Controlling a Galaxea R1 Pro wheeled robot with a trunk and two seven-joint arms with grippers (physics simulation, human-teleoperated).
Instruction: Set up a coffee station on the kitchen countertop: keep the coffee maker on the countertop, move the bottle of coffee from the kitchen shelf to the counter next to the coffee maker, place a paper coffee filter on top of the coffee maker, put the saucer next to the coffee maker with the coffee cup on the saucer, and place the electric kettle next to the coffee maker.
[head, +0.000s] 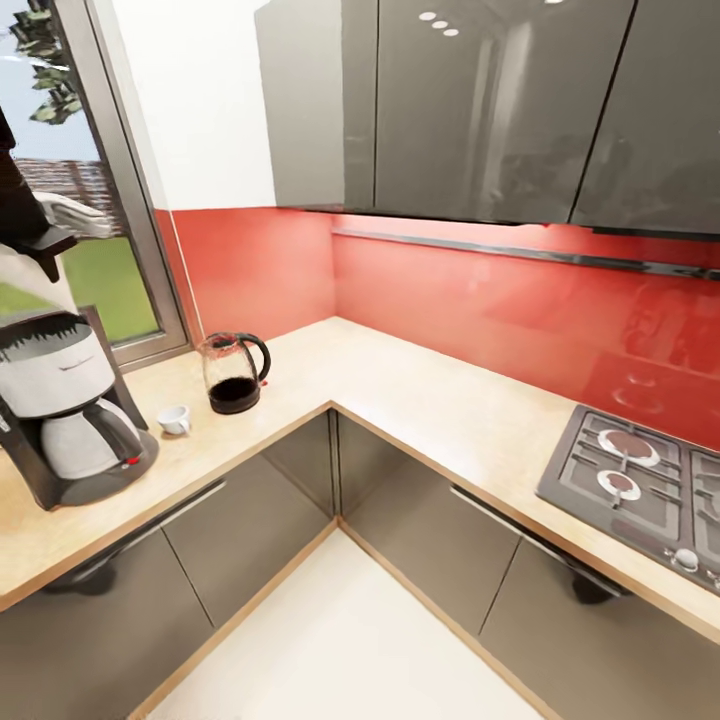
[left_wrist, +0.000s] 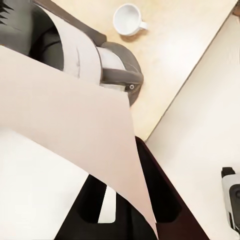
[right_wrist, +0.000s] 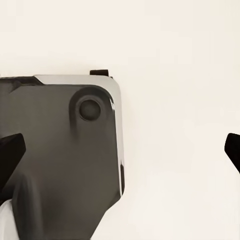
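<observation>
At about nine o'clock in my head view, my left gripper (head: 55, 238) hangs above the coffee maker (head: 68, 405), and its dark fingers (left_wrist: 95, 207) are clamped on the paper coffee filter (left_wrist: 65, 120), whose pale sheet spreads wide across the left wrist camera and hides much of the machine beneath. From the head I see the filter (head: 75, 214) as a white fold jutting toward the window (head: 85, 200). Below it the coffee maker stands on the kitchen countertop (head: 420, 400), its open top dark, carafe and red switch facing me. Just beside it, toward three o'clock, sits the coffee cup (head: 175, 420), apart from the machine and directly on the worktop; the left wrist camera shows the same cup (left_wrist: 129, 20) beyond the carafe. Next outward stands the electric kettle (head: 235, 373), near the cup, with dark liquid in its bottom. Farther along, at four o'clock, a gas hob (head: 640, 485) is set into the counter under grey wall cabinets (head: 480, 100) and a red backsplash (head: 450, 290). My right gripper (right_wrist: 120, 155) has its fingertips spread far apart, holding nothing, over pale floor (right_wrist: 175, 60) and a dark glossy block (right_wrist: 60, 145).
</observation>
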